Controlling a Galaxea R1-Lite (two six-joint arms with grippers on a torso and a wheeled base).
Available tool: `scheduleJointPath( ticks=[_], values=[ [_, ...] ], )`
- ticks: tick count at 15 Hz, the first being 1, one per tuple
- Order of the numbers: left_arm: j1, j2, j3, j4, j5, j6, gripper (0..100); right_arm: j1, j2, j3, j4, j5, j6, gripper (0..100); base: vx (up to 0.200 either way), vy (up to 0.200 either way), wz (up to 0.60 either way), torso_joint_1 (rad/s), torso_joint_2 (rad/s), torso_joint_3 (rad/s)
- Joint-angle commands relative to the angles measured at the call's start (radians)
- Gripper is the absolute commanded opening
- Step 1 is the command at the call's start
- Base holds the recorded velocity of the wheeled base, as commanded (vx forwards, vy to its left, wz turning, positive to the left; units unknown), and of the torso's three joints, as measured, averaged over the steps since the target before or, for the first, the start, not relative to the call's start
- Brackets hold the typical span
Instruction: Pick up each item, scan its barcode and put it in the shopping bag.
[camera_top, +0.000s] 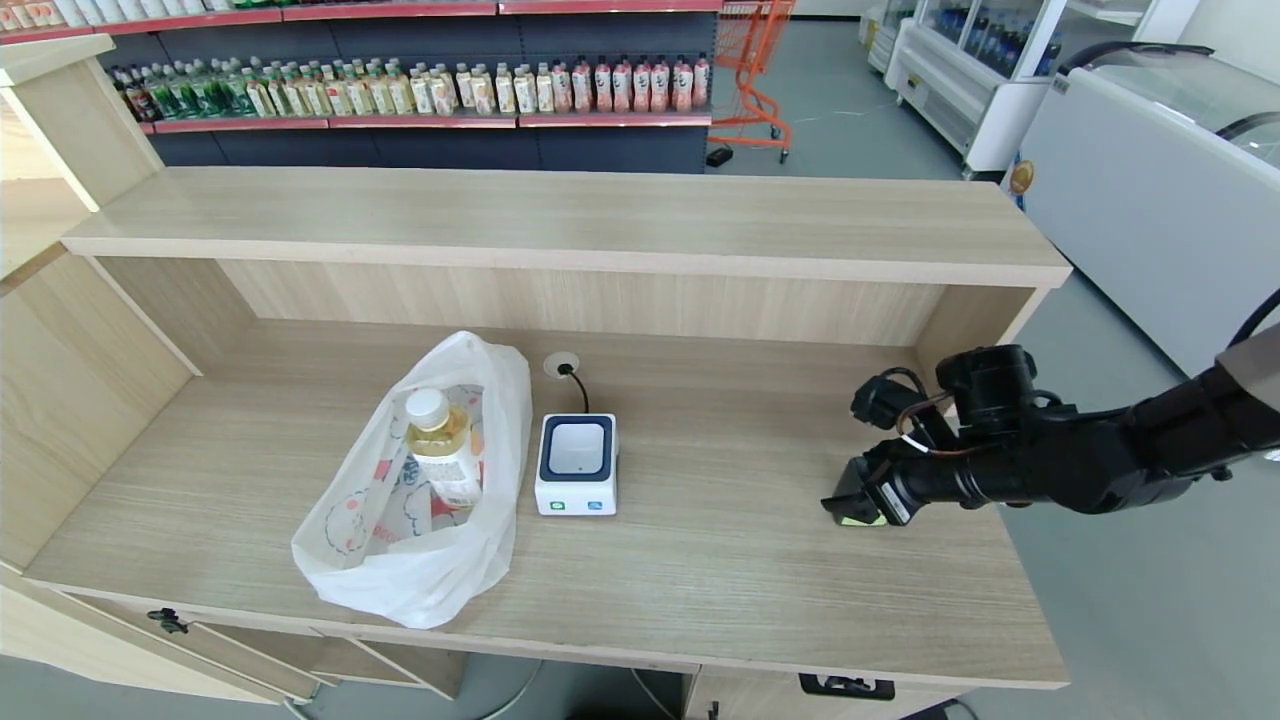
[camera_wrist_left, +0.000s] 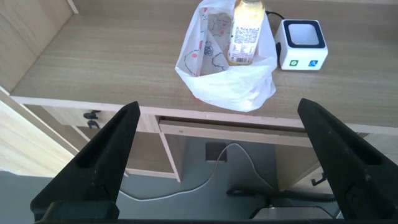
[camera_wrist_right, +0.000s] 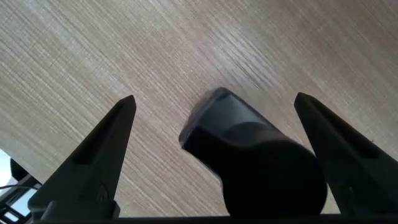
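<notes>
Head view: bottle (camera_top: 440, 445) stands in the bag (camera_top: 400, 575) just left of the scanner (camera_top: 576, 463), seemingly done; right gripper (camera_top: 848, 500), well right of it, and left gripper (camera_wrist_left: 217, 104) both gape.

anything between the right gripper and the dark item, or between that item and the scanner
Nothing visible. The right gripper is open right at the dark item, and only bare counter lies between the item and the scanner.
</notes>
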Motion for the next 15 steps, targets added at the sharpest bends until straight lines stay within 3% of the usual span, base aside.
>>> scheduleJointPath(
  ticks=[1, 5, 6, 8, 11, 13, 15],
  values=[
    [0.001, 0.0, 0.0, 0.0, 0.0, 0.0, 100, 0.014, 0.042, -0.024, 0.0, 0.0, 0.0, 100, 0.0, 0.0, 0.0, 0.0, 0.0, 0.0],
    [0.001, 0.0, 0.0, 0.0, 0.0, 0.0, 100, 0.028, 0.079, -0.071, 0.0, 0.009, 0.017, 100, 0.0, 0.0, 0.0, 0.0, 0.0, 0.0],
    [0.001, 0.0, 0.0, 0.0, 0.0, 0.0, 100, 0.034, 0.082, -0.088, 0.0, 0.029, 0.041, 0, 0.0, 0.0, 0.0, 0.0, 0.0, 0.0],
    [0.001, 0.0, 0.0, 0.0, 0.0, 0.0, 100, 0.053, 0.081, -0.117, -0.003, 0.039, 0.124, 0, 0.0, 0.0, 0.0, 0.0, 0.0, 0.0],
    [0.001, 0.0, 0.0, 0.0, 0.0, 0.0, 100, 0.048, 0.056, -0.083, -0.015, 0.037, 0.141, 0, 0.0, 0.0, 0.0, 0.0, 0.0, 0.0],
    [0.001, 0.0, 0.0, 0.0, 0.0, 0.0, 100, 0.037, 0.009, -0.005, -0.037, 0.035, 0.139, 0, 0.0, 0.0, 0.0, 0.0, 0.0, 0.0],
    [0.001, 0.0, 0.0, 0.0, 0.0, 0.0, 100, 0.027, -0.073, 0.124, -0.163, 0.035, 0.139, 0, 0.0, 0.0, 0.0, 0.0, 0.0, 0.0]
  ],
)
